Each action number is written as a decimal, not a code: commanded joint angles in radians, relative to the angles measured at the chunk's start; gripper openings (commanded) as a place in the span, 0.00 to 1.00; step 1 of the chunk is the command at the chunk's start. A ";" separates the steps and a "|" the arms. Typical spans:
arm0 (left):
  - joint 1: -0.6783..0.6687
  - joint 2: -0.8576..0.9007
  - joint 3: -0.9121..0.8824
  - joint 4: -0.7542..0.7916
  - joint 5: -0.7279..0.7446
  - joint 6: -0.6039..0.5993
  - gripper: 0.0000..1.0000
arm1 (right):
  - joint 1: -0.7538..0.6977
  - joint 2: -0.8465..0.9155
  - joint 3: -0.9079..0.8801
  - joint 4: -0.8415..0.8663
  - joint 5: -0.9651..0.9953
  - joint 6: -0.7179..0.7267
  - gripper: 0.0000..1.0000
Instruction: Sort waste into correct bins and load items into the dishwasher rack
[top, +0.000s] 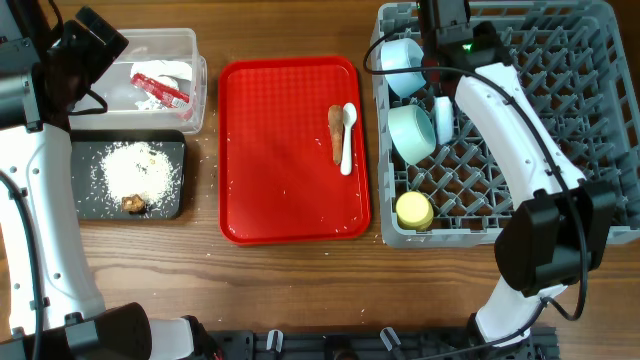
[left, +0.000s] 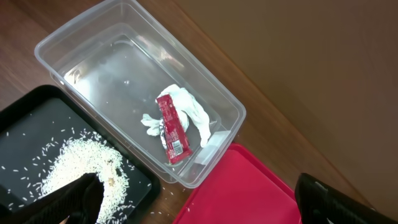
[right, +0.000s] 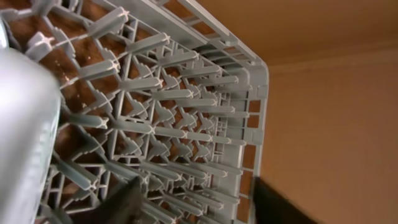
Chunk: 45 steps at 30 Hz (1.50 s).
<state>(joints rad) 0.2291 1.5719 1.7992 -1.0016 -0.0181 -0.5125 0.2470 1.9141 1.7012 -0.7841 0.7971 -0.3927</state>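
The crumpled red-and-white wrapper (top: 160, 88) (left: 173, 127) lies in the clear tub (top: 192, 52) (left: 93, 37). Rice grains (top: 140, 168) (left: 74, 165) and a brown lump (top: 133, 204) lie in the black tray (top: 85, 200). The carrot-like piece (top: 335, 132) and the white spoon (top: 347, 138) lie on the red tray (top: 280, 150). The grey rack (top: 560, 110) (right: 186, 99) holds two bowls (top: 402, 55) (top: 412, 132), a plate on edge (top: 443, 120) and a yellow cup (top: 414, 211). My left gripper (top: 97, 45) (left: 199, 205) is open and empty above the tub. My right gripper (top: 443, 18) (right: 202, 208) is open over the rack.
Loose grains are scattered on the wood between the black tray and the red tray (left: 249, 193). A pale blue-grey dish (right: 22, 137) fills the left edge of the right wrist view. Bare wood table (top: 300, 290) runs along the front.
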 joint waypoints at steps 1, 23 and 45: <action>-0.003 -0.001 0.007 0.002 -0.010 0.015 1.00 | -0.005 -0.009 -0.007 -0.001 -0.013 0.067 0.71; -0.003 -0.001 0.007 0.002 -0.010 0.015 1.00 | 0.137 -0.215 -0.007 0.144 -1.264 0.506 0.96; -0.003 -0.001 0.007 0.002 -0.010 0.015 1.00 | 0.087 -0.107 -0.007 -0.129 -0.711 0.628 0.78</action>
<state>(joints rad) 0.2291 1.5719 1.7992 -1.0019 -0.0181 -0.5129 0.3855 1.7851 1.6943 -0.9024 0.0433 0.2268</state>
